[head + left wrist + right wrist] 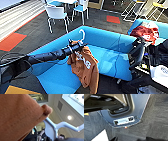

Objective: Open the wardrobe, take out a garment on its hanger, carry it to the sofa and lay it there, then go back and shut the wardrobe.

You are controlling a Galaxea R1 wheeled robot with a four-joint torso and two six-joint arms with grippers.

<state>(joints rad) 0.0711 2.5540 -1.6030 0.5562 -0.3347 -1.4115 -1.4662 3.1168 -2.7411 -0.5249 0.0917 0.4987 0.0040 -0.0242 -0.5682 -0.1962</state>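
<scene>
Left gripper [75, 47] clamped on hanger [81, 35]; garment [85, 66] dangling below, over sofa [110, 47].

Rust-orange garment [86, 66], white print; bright blue sofa [110, 50]

Rust-orange garment [86, 67] on pale hanger [81, 35] seemingly above blue sofa [110, 47].

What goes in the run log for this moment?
left gripper: holding hanger | garment: hanging over sofa seat | not yet laid
</scene>
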